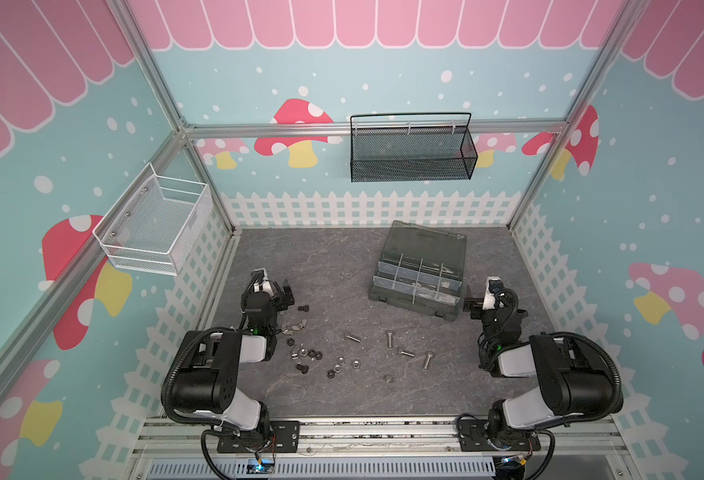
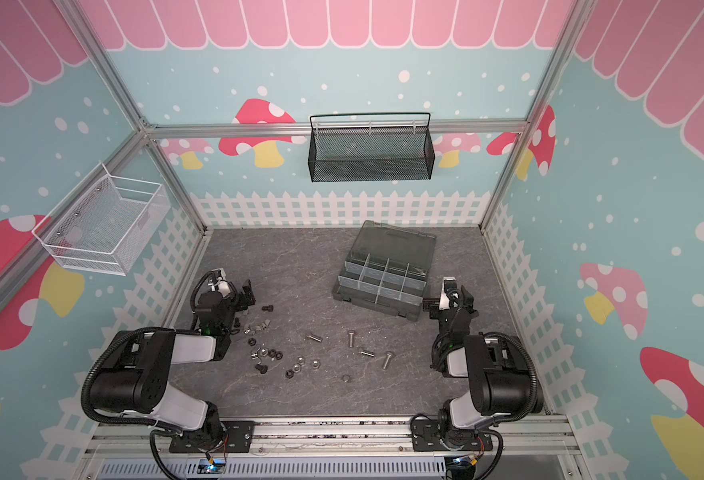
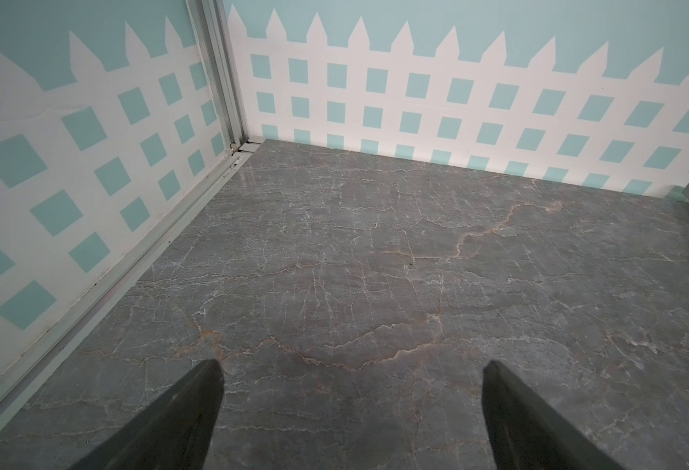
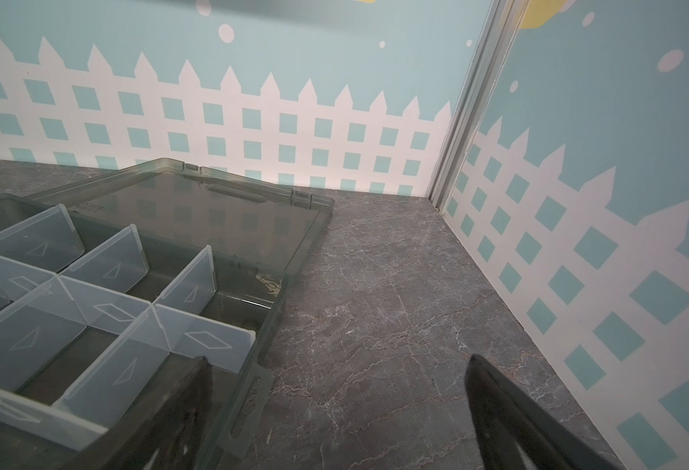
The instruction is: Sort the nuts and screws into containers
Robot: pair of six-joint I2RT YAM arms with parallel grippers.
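Both top views: left arm (image 1: 211, 380), right arm (image 1: 572, 376) folded low, jaws apart, empty.

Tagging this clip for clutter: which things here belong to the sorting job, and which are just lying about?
Belong to the job:
screws, loose on the table
nuts, loose on the table
organizer box, lid open

Just there:
black mesh basket, on the back wall
white wire basket, on the side wall

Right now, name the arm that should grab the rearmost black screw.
Left. The left claw, open, is beside the rearmost black screw; the right claw is farther off, by the organizer box.
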